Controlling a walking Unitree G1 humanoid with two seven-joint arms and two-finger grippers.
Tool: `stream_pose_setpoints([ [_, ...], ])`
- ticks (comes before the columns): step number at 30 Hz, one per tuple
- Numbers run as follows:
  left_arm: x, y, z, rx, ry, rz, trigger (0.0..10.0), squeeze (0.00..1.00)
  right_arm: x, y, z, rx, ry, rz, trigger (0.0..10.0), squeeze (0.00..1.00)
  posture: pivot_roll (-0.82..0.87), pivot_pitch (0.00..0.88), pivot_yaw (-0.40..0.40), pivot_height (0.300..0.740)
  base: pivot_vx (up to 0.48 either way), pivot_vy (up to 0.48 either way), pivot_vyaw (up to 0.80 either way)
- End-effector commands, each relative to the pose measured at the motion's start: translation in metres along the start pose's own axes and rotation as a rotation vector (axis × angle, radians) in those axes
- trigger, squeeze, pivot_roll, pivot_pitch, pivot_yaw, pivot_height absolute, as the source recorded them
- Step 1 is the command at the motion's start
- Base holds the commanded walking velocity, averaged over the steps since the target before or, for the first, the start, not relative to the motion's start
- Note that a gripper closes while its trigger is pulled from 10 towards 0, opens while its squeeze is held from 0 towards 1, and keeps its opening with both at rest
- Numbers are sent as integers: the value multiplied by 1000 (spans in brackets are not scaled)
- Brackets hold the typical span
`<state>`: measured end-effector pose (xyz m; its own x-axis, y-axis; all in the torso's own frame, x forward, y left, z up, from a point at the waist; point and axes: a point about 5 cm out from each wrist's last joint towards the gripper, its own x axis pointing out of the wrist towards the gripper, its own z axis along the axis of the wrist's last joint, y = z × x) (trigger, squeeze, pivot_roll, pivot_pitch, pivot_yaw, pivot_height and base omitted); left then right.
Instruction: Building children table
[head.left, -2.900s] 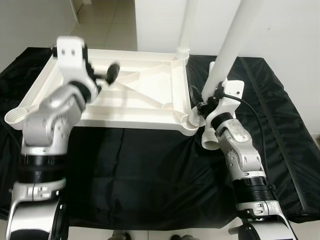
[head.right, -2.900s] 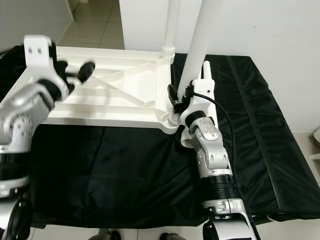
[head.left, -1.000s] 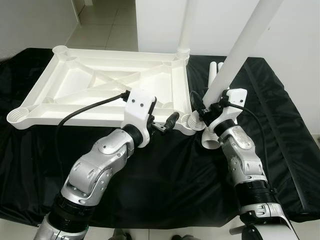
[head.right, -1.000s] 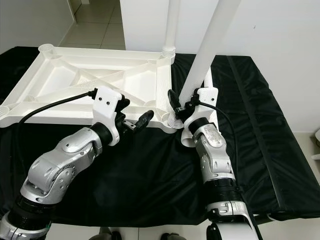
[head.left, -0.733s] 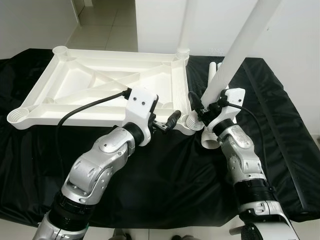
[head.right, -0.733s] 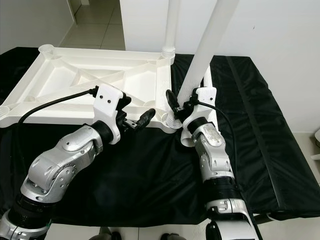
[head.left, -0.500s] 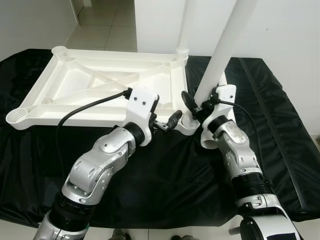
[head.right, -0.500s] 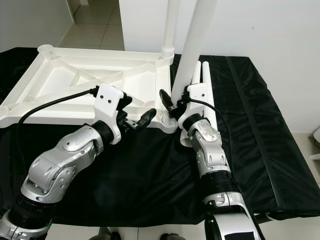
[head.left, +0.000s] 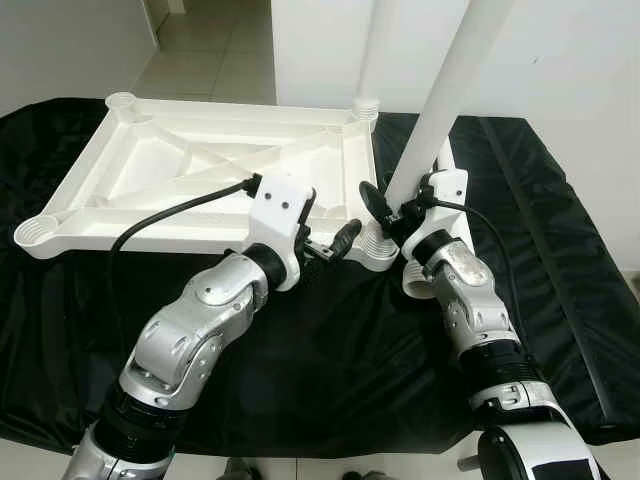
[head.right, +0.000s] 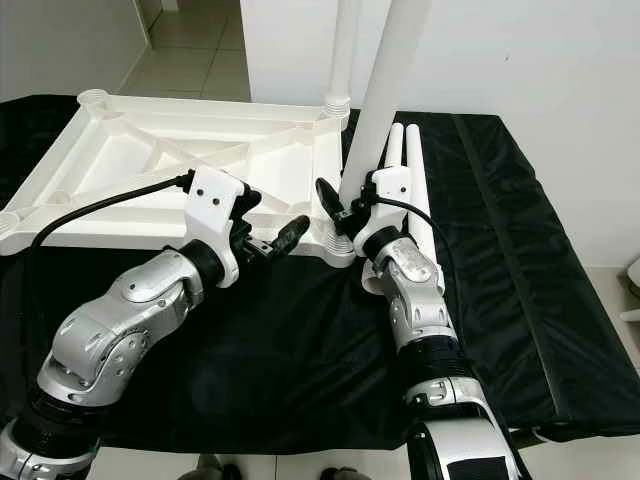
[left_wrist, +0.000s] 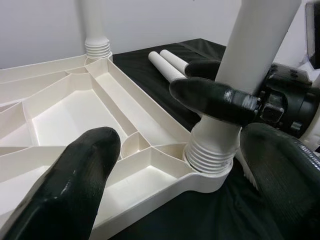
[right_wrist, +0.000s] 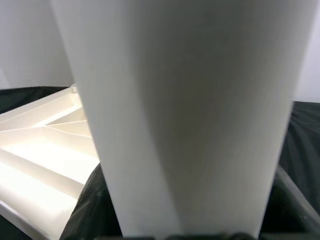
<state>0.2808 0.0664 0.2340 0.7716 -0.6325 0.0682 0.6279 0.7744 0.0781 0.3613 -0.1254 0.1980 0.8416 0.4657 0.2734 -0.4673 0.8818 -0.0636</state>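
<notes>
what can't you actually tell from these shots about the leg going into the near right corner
- Thread depth: in the left wrist view the leg meets the corner socket, which hides how far it is screwed in.
- Leg tops: the head views cut both upright legs off at the top edge.
- Right gripper: the leg covers its far finger.
- Right wrist view: the leg blocks the socket.
</notes>
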Motion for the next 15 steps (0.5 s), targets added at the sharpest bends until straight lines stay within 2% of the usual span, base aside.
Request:
stream_pose_setpoints([
  [1, -1, -6, 4, 13, -10, -83, 10000, 0, -6, 1, -20, 43, 80, -18, 10000, 0, 9, 128, -26, 740, 0, 0, 0],
  [4, -1, -6, 4, 13, -11, -83, 10000, 0, -6, 0, -20, 53, 77, -22, 10000, 0, 9, 128, -26, 740, 0, 0, 0],
  [6, -1, -7, 5, 12, -14, -83, 10000, 0, -7, -3, -22, 123, 55, -51, 10000, 0, 12, 125, -28, 740, 0, 0, 0],
  [8, -1, -7, 5, 12, -15, -83, 10000, 0, -8, -4, -23, 144, 49, -63, 10000, 0, 13, 125, -28, 740, 0, 0, 0],
  [15, -2, -7, 6, 13, -20, -85, 10000, 0, -5, -3, -30, 162, 77, -78, 10000, 0, 18, 117, -32, 740, 0, 0, 0],
])
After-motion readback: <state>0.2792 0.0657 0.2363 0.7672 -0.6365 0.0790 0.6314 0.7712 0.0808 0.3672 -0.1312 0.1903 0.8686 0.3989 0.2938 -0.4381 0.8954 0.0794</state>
